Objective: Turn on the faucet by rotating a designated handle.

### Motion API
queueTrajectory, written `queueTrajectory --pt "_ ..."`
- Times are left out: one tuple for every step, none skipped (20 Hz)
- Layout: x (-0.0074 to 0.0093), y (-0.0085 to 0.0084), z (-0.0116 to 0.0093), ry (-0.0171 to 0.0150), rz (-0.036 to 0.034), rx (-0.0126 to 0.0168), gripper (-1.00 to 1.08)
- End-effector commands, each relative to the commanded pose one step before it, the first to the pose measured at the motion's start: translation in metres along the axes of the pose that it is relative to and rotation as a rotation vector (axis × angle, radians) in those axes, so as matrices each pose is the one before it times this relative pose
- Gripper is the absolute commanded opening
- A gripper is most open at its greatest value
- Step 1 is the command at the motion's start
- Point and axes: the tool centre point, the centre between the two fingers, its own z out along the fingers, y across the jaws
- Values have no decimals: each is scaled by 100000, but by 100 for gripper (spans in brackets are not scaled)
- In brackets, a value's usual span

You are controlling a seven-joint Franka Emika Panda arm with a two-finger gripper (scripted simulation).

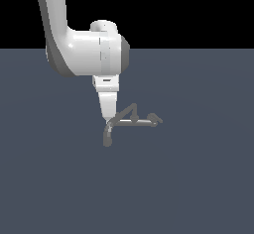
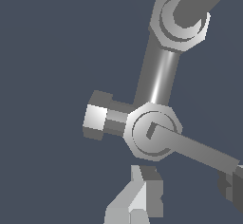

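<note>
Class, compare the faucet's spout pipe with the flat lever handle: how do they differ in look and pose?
The spout pipe is thick and slants upward above the crossbar; each handle is a much slimmer, flat lever at an end of the crossbar. The tool hangs right by the handle at the exterior view's left end. Both are dull grey metal on one faucet.

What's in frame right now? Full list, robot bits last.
floor: 1, dark blue-grey, flat, fills the lower exterior view.
faucet: 1, dull grey, small, on the floor at centre, under the arm.
spout: 1, thick grey pipe, slants up from the crossbar.
crossbar: 1, pale grey, straight, runs toward the exterior view's right.
handle: 2, flat grey levers, at the crossbar's ends.
arm: 1, white, comes down from the top.
gripper: 1, white, tip down by a handle; open or shut unclear.
</note>
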Motion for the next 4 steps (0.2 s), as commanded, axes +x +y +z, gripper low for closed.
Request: queueTrajectory --pt "5927 -1526 -36 2406 8337 3160 -100" --pt "407 -328 -12 153 667 226 -100" --pt "397 -322 -12 147 652 221 -100" --pt "0 0 0 0 0 0 -100"
